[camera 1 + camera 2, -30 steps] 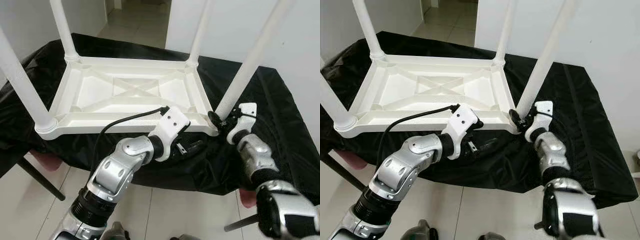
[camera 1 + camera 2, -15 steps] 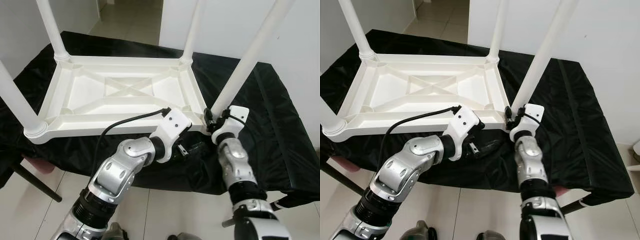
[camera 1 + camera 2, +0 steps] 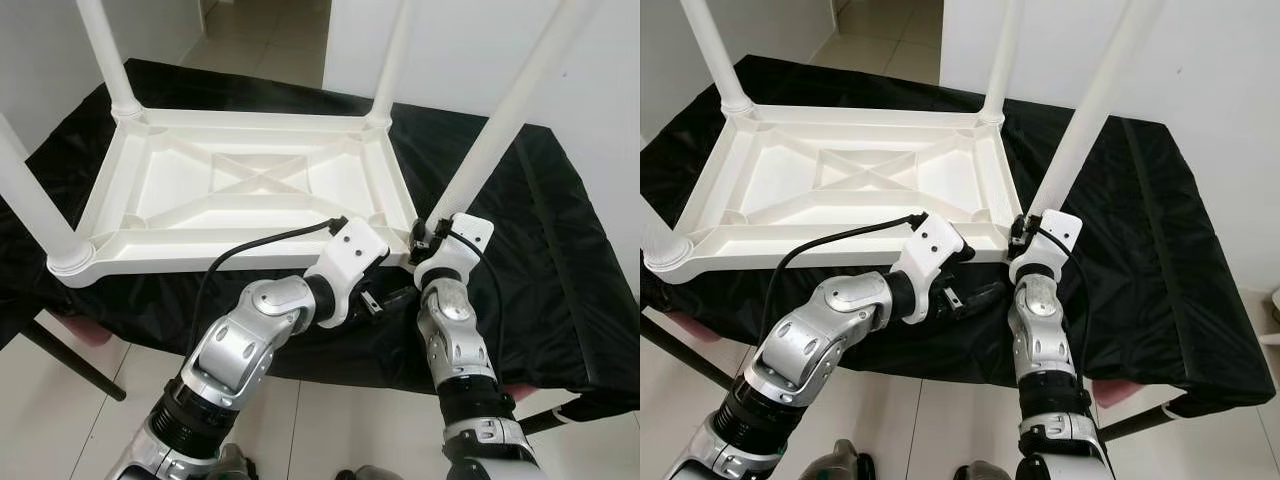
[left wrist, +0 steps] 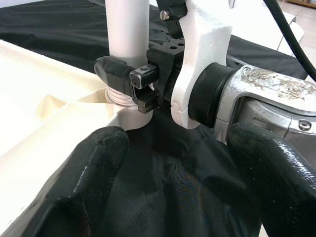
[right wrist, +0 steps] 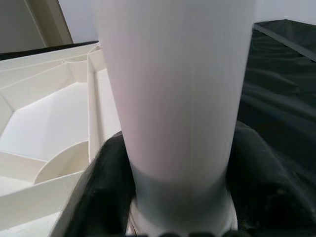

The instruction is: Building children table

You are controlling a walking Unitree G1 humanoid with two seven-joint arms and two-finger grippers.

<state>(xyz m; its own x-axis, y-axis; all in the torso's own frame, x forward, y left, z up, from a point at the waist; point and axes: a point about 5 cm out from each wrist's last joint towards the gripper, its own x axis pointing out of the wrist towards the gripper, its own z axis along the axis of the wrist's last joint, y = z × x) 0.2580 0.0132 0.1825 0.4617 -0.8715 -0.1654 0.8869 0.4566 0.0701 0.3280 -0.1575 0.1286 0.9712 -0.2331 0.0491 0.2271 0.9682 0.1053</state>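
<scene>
The white children table (image 3: 250, 185) lies upside down on a black cloth, its legs pointing up. At the base of the near right leg (image 3: 490, 140), where it meets the corner socket, my right gripper (image 3: 420, 238) is shut around it. The right wrist view has that leg (image 5: 173, 89) between both black fingers (image 5: 106, 192). Just below the table's front rim, close to the same corner, my left gripper (image 3: 385, 298) hangs open over the cloth. Its wrist view looks between its fingers (image 4: 89, 182) at the right gripper (image 4: 123, 74) clamped on the leg (image 4: 127, 29).
The black cloth (image 3: 560, 250) covers a low stand with dark metal legs (image 3: 70, 355). Three other white legs stand up at the remaining corners, one being the far left leg (image 3: 105, 50). White walls stand behind and tiled floor lies below.
The head view has shifted a little. My right forearm has swung inward beneath its gripper, which stays at the leg's base. The left gripper holds its place.
</scene>
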